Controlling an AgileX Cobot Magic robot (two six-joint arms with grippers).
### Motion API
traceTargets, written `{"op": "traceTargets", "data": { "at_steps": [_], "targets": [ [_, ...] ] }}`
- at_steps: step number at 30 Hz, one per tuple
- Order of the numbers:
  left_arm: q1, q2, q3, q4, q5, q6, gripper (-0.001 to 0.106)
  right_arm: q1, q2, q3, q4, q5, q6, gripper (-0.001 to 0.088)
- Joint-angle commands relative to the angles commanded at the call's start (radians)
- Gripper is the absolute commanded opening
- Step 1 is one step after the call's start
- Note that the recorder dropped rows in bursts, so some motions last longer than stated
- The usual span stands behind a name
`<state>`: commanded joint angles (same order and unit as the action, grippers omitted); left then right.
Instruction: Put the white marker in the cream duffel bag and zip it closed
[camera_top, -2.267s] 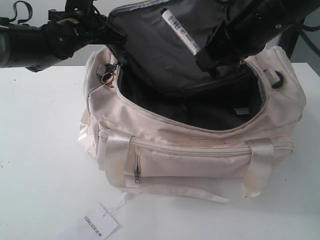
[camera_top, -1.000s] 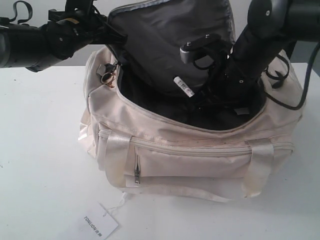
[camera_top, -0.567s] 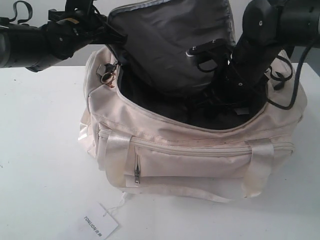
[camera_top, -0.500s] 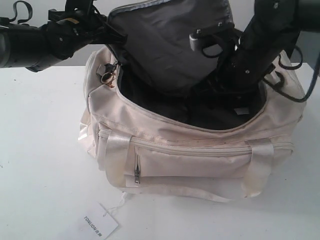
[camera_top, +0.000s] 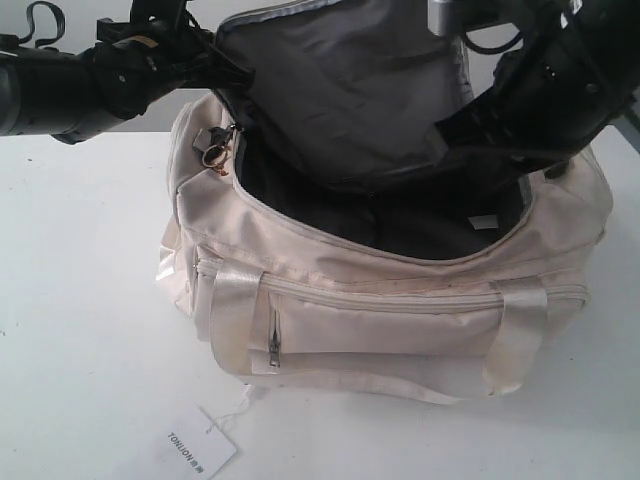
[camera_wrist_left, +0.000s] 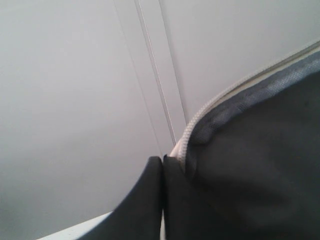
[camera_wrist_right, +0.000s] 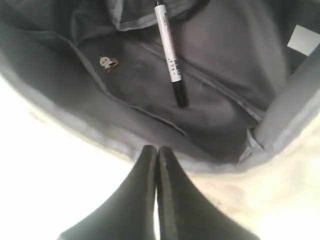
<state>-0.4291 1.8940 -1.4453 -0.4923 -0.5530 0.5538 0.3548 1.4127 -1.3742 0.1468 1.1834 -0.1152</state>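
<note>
Right jaws: pressed together, nothing between them. They hang over the mouth of the open bag (camera_top: 380, 300). Marker (camera_wrist_right: 169, 55) lies loose on the grey lining (camera_wrist_right: 225, 100) inside, beyond the jaw tips and well apart from them. Its black cap end is nearest the jaws, barrel running away from them. White label (camera_wrist_right: 305, 40) on the lining, off to one side of the jaws.

Left jaws: closed on the edge of the bag's flap (camera_top: 340, 80), right at the zipper teeth (camera_wrist_left: 210, 107); a cream sliver shows between the tips. Flap held up and back, grey underside showing.

Bag sits on white table (camera_top: 80, 300), top zipper undone. Gold ring pull (camera_top: 213, 150) hangs below the left jaws. Hang tag (camera_top: 195, 447) flat on table, well clear of both jaws.
</note>
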Motion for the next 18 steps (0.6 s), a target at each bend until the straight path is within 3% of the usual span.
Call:
{"op": "traceTargets", "data": {
  "at_steps": [8,18],
  "targets": [
    [0.0,0.0,0.0,0.0,0.0,0.0,0.0,-0.054,-0.041,0.0,0.006,0.035,0.014,0.0],
    [0.0,0.0,0.0,0.0,0.008,-0.017,0.0,-0.058,-0.085,0.001,-0.007,0.038,0.014,0.0]
  ]
}}
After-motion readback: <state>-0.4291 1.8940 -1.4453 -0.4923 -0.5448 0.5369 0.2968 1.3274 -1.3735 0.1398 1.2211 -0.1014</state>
